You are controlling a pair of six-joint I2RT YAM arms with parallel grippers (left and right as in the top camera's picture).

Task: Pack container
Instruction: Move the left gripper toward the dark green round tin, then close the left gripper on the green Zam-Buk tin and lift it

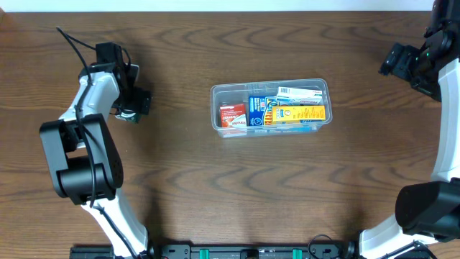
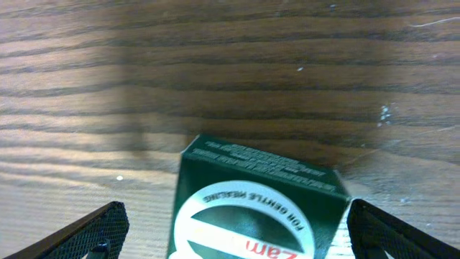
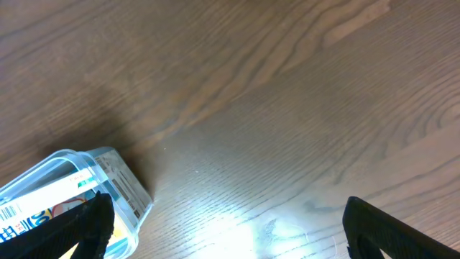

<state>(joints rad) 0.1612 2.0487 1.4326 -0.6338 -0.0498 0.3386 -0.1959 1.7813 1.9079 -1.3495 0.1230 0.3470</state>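
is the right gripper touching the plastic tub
Apart. The overhead view shows a wide stretch of table between the right gripper and the tub.

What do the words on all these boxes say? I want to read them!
"FOR GENTLE HEALING": in the white ring on the green box, seen upside down from the left wrist.
"Zam": red letters on the same box, cut off at the picture's edge.
Small white print along the green box's top edge: too blurred to read.
Red box and yellow box inside the container: print too small to read.
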